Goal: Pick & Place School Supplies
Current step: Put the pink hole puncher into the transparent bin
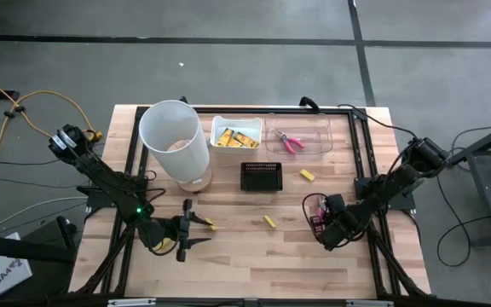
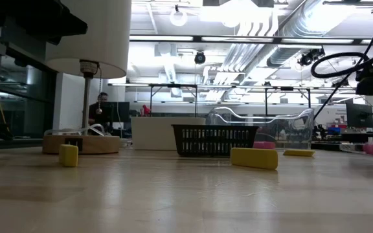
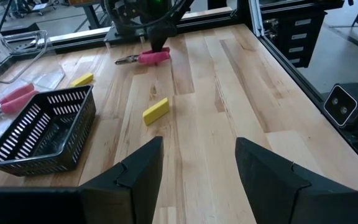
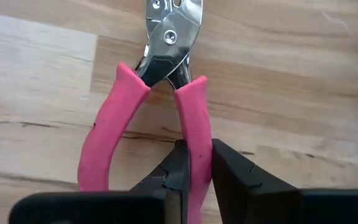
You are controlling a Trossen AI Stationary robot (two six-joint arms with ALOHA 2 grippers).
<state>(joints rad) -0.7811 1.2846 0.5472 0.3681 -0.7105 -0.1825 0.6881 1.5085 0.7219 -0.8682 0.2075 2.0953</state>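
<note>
A pink-handled metal tool (image 4: 166, 81) lies on the wooden table at the right. My right gripper (image 1: 317, 220) points down at it, shut on one of its handles. My left gripper (image 3: 197, 165) stands open near the table's front left, level, with nothing between its fingers. Small yellow blocks lie loose on the table: one (image 1: 269, 221) in the middle, one (image 1: 307, 175) beside the black basket, one (image 1: 211, 226) just ahead of my left gripper. A second pink tool (image 1: 291, 142) rests in the clear tray (image 1: 318, 136). Yellow packets (image 1: 234, 137) lie in a white tray. My right gripper pinches one pink handle (image 4: 193, 134) of the tool between its two fingers (image 4: 178, 167), partway down the handle from the metal head. The fingers come from above, pointing down, and lie across the handle. The other handle (image 4: 107, 130) is free, and the tool lies flat on the table.
A lamp with a big white shade (image 1: 175, 141) stands at the far left. The small black basket (image 1: 261, 176) sits mid-table, in front of the white tray (image 1: 220, 128). Metal frame rails run along the table's edges. Bare wood stretches between the two grippers.
</note>
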